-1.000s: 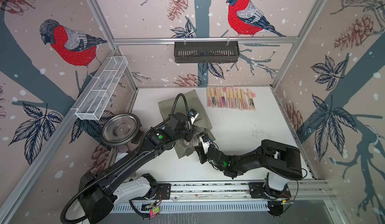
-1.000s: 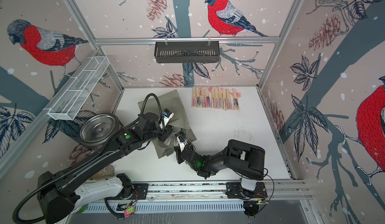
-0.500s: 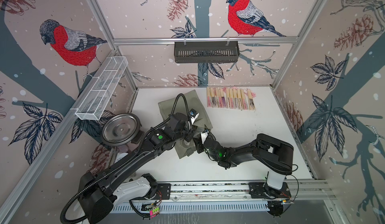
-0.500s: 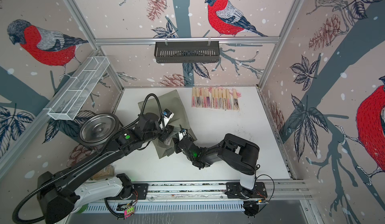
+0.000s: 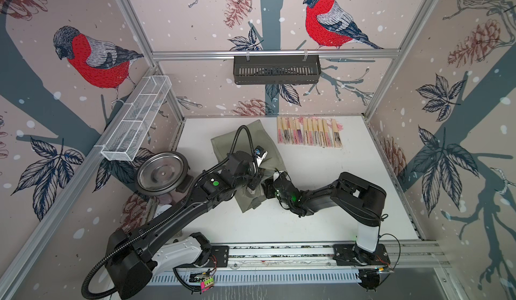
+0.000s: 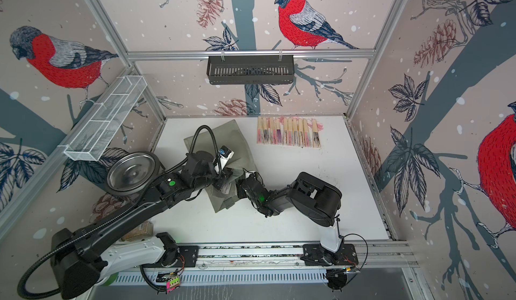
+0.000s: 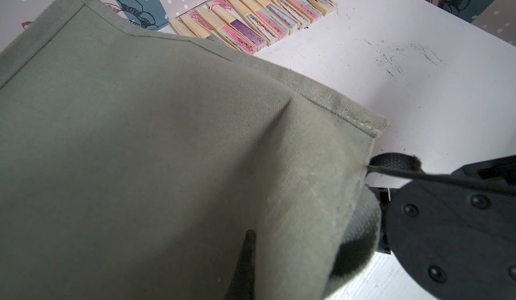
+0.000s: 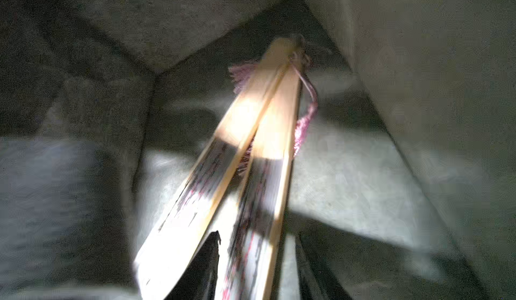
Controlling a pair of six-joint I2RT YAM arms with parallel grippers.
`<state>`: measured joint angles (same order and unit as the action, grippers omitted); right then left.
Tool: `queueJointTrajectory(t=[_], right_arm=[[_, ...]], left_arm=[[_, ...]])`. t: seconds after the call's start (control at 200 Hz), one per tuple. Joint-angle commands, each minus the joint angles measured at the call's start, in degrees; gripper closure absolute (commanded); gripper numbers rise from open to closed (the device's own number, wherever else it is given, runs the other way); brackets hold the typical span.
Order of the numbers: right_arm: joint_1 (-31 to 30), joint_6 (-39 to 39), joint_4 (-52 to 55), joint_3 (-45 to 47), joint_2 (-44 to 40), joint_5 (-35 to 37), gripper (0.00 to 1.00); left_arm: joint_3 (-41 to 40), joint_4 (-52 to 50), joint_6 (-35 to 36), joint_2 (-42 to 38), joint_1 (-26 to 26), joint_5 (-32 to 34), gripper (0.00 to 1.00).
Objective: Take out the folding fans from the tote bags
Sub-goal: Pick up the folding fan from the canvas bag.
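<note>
**Fan retrieval: reach into the bag.** The tote bag (image 5: 220, 146) lies on the white desk (image 5: 307, 167) with its mouth toward the robot's side. The left hand (image 5: 254, 184) is clenched on the fabric near the rim and holds the upper wall raised. In the left wrist view the olive canvas tents over a dark opening, and one dark finger (image 7: 248, 254) shows at a fold in the cloth.

The right hand (image 5: 268, 187) is at the mouth, reaching inside. Its wrist view is blurred. It shows two closed fans (image 8: 237, 134) lying side by side on the bag's floor, with pink tassels (image 8: 304, 125) at their far ends. The fingers (image 8: 206, 262) are released and stand apart, one on either side of the near end of one fan. A gap shows beside the slats, so nothing appears to be grasped yet.

A row of fans (image 5: 308, 135) lies at the far edge of the desk, well apart from the bag and seen in both top views.

**Step in hand.** Most fans appear to be out, and at least two remain inside.

**Next move.** The right hand should close across the slats of one fan only, since the pair lies touching. It should then draw that fan out lengthwise through the mouth, with the left hand's lift maintained. A tassel could catch on the neighbouring fan or on the cloth.
</note>
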<state>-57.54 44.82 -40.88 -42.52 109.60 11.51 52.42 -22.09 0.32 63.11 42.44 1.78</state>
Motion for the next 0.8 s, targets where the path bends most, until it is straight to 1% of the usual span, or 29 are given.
queueJointTrajectory(t=[0.0, 0.075, 0.165, 0.345, 0.535, 0.795], right_arm=[[1.4, 11.4, 1.0, 0.0, 0.8, -8.2, 0.54], [1.8, 15.4, -0.2, -0.2, 1.7, -11.6, 0.55], [1.9, 18.0, -1.2, -1.5, 3.4, -15.4, 0.55], [2.5, 20.5, -3.9, -2.8, 6.1, -19.9, 0.55], [3.4, 23.7, -10.2, -3.4, 9.0, -27.7, 0.6], [2.1, 21.8, -7.5, -6.0, 9.1, -29.0, 0.58]], left_arm=[[0.3, 0.8, -0.1, 0.2, 0.1, -0.6, 1.0], [0.4, 0.7, -0.1, 0.3, 0.1, -0.8, 1.0], [0.3, 0.7, -0.1, 0.4, 0.1, -0.9, 1.0], [0.3, 0.8, -0.1, 0.4, 0.2, -1.0, 1.0], [0.2, 0.8, -0.1, 0.8, 0.2, -1.3, 1.0], [0.4, 0.7, -0.1, 1.1, 0.3, -1.3, 1.0]])
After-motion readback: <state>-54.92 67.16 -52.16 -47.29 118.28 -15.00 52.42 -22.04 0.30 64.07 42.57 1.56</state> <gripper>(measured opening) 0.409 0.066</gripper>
